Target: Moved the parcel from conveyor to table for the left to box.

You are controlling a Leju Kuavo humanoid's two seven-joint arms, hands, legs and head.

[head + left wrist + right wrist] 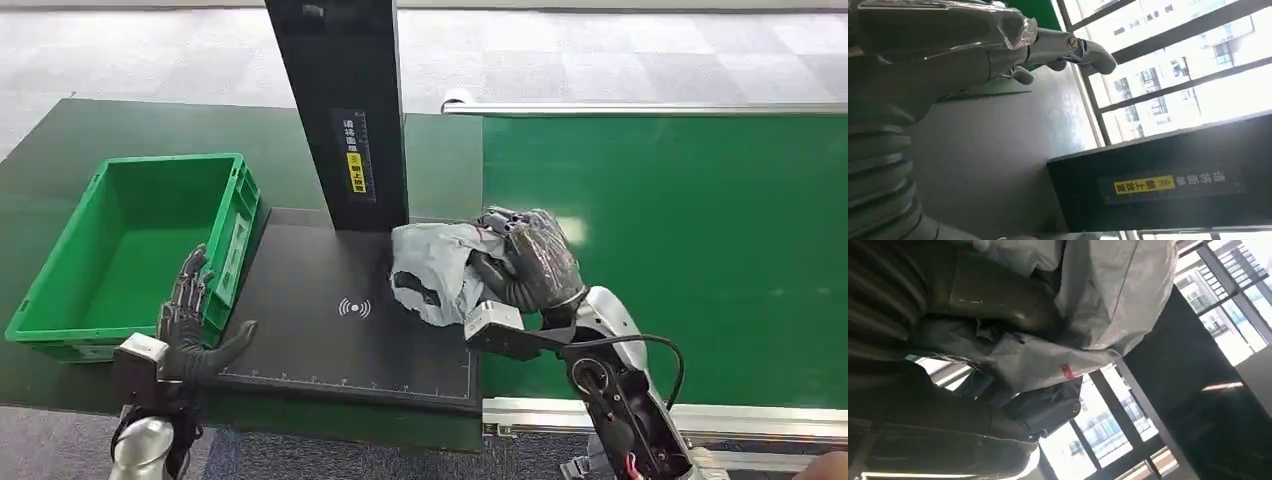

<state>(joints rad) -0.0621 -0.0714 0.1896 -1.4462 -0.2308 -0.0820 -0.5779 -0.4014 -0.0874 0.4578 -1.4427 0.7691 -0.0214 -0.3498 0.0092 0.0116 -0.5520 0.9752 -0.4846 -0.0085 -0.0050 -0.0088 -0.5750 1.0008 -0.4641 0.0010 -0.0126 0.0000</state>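
While crumpled, the grey plastic parcel (437,272) fills the right hand (530,262).

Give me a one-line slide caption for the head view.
Right hand holds a grey parcel over the black scanner platform; left hand waits open beside the green crate.

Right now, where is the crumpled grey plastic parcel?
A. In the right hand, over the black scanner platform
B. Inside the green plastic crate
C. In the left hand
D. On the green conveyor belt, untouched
A: the right hand grips the crumpled grey plastic parcel at the black scanner platform's edge.
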